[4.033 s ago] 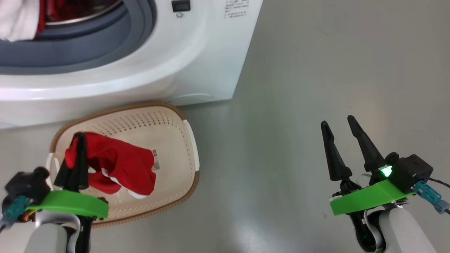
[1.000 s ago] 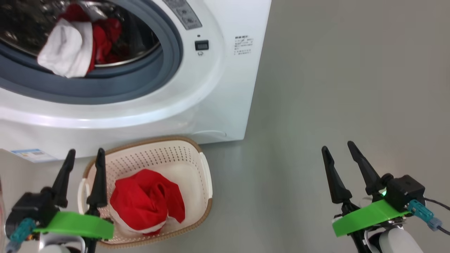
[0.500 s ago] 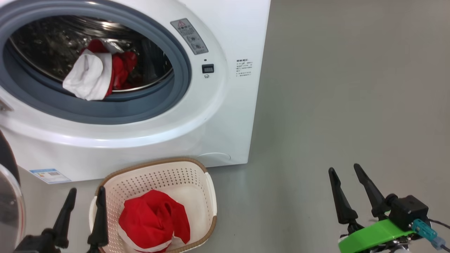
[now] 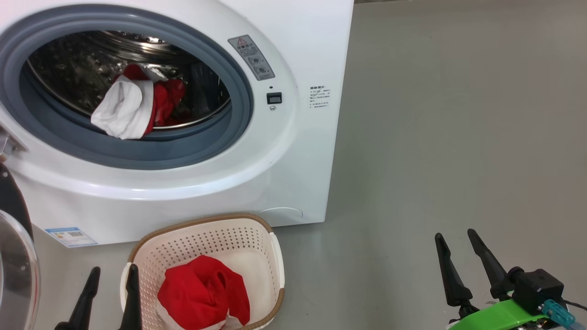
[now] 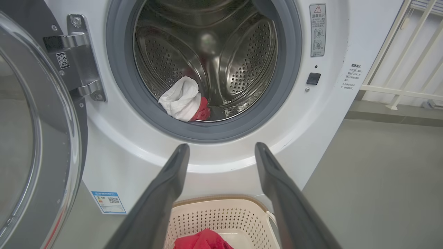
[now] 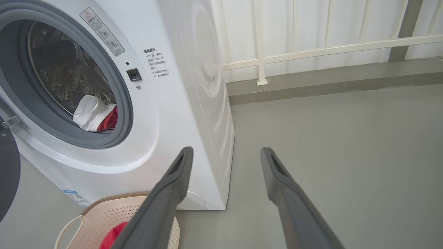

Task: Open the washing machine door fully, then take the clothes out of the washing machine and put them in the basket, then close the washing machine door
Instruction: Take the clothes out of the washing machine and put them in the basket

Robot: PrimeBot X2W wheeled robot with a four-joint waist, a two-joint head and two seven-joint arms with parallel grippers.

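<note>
The white washing machine (image 4: 183, 192) stands with its door (image 5: 38, 138) swung open to the left. In the steel drum, at the grey ring's lower edge, lie clothes: a white cloth (image 4: 121, 112) against red fabric (image 4: 167, 98). The cream basket (image 4: 206, 240) sits on the floor in front of the machine with a red garment (image 4: 204, 298) bundled inside. My left gripper (image 4: 114, 270) is open and empty, just left of the basket's near end. My right gripper (image 4: 455, 234) is open and empty over bare floor, far to the right.
Grey floor (image 4: 435, 137) stretches right of the machine. A white railing (image 6: 311, 52) on a low kerb runs behind it. The door's glass bowl (image 4: 16, 275) bulges at the far left, beside my left gripper. A blue label (image 4: 71, 236) marks the machine's lower front.
Four seconds ago my left gripper held the red garment over the basket; now it is open and the garment lies inside. The head camera has tilted up, bringing the whole drum opening into view.
</note>
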